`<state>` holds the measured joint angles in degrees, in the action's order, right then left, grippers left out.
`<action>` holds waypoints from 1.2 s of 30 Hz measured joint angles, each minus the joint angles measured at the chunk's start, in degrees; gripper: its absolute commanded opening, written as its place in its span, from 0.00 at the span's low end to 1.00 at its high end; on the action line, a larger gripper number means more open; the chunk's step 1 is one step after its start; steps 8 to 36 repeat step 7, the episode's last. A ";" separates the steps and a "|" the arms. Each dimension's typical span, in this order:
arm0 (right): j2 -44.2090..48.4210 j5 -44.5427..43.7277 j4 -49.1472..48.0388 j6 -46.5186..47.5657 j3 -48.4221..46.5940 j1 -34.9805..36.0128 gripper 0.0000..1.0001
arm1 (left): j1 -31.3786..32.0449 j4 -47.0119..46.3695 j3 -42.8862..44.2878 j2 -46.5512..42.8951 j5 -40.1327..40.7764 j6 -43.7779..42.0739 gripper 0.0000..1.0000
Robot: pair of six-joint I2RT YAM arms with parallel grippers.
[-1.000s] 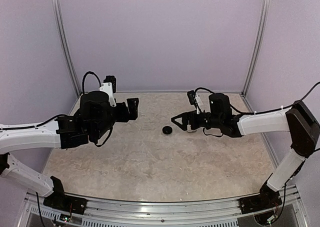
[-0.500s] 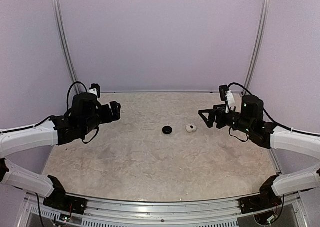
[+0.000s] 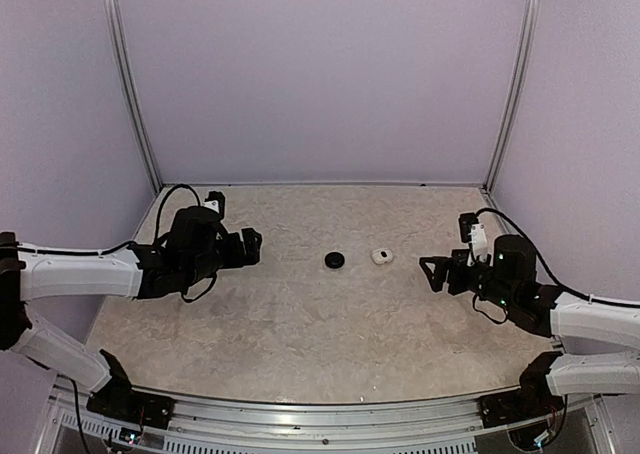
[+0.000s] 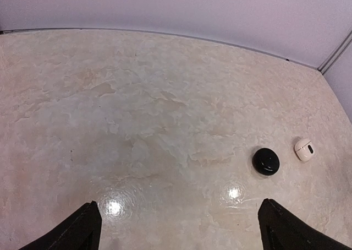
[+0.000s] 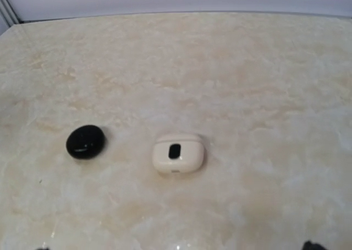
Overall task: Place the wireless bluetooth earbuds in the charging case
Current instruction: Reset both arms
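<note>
The wireless bluetooth earbuds are nowhere loose on the pale marbled table (image 3: 300,324). I judge they may sit inside the shut cases, but I cannot see in. The small round glossy black case (image 5: 86,141) lies mid-table, and the rounded white plastic case (image 5: 178,153) is near it on the right, not touching. Both look light, hard and slick, so I would pinch across their sides. My left gripper (image 4: 181,228) and right gripper (image 5: 175,247) are spread wide, holding nothing, well apart from both.

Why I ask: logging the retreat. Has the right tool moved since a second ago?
Yes. The right tool has drawn back rightward and toward the near edge, away from the white case it earlier stood over.
</note>
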<state>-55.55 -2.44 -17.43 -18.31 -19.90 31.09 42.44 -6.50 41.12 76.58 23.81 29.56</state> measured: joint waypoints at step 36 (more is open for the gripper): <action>1.46 -0.96 -1.11 -0.81 1.92 0.00 0.99 | 0.81 -2.84 -0.63 1.36 0.28 0.17 0.99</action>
